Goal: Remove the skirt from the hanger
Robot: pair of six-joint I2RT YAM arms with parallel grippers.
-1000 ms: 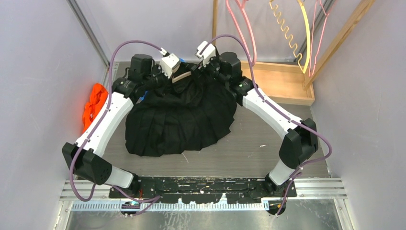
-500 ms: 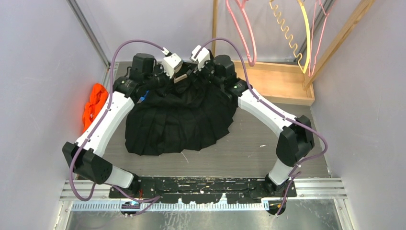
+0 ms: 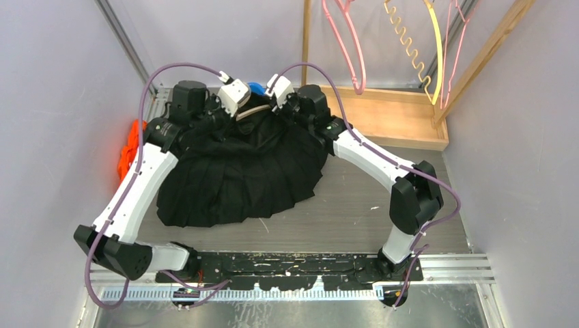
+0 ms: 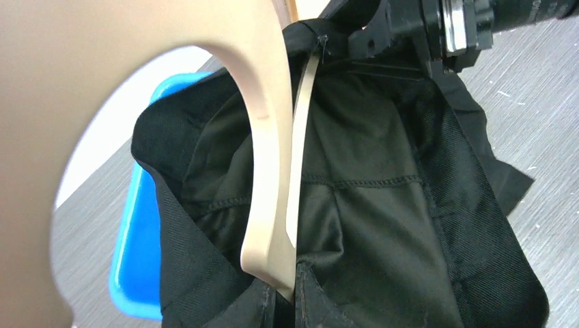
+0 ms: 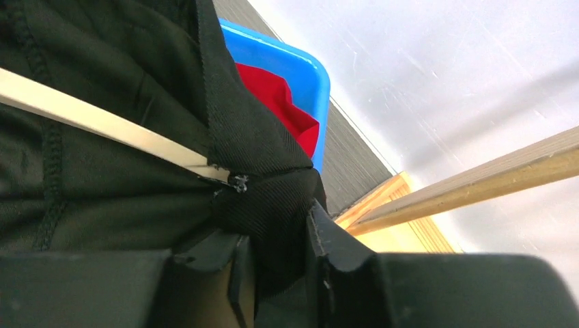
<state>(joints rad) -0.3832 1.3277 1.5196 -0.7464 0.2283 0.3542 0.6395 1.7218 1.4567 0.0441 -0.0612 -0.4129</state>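
Observation:
The black pleated skirt (image 3: 232,171) lies spread on the table, its waistband lifted at the back between both arms. A beige hanger (image 3: 254,109) sits inside the waistband. In the left wrist view the hanger (image 4: 263,137) curves down into my left gripper (image 4: 295,301), which is shut on its lower end, with the skirt (image 4: 369,225) hanging around it. My right gripper (image 5: 280,273) is shut on a bunched corner of the skirt's waistband (image 5: 266,198), where an end of the hanger sits. In the top view the left gripper (image 3: 237,102) and right gripper (image 3: 274,98) are close together.
A blue bin (image 3: 257,87) holding red cloth (image 5: 273,96) stands just behind the grippers. An orange cloth (image 3: 130,147) lies by the left wall. A wooden rack (image 3: 392,116) at the back right carries pink (image 3: 345,41) and yellow (image 3: 433,48) hangers.
My right gripper has closed on the skirt's waistband. Both arms have shifted left, dragging the skirt left with them.

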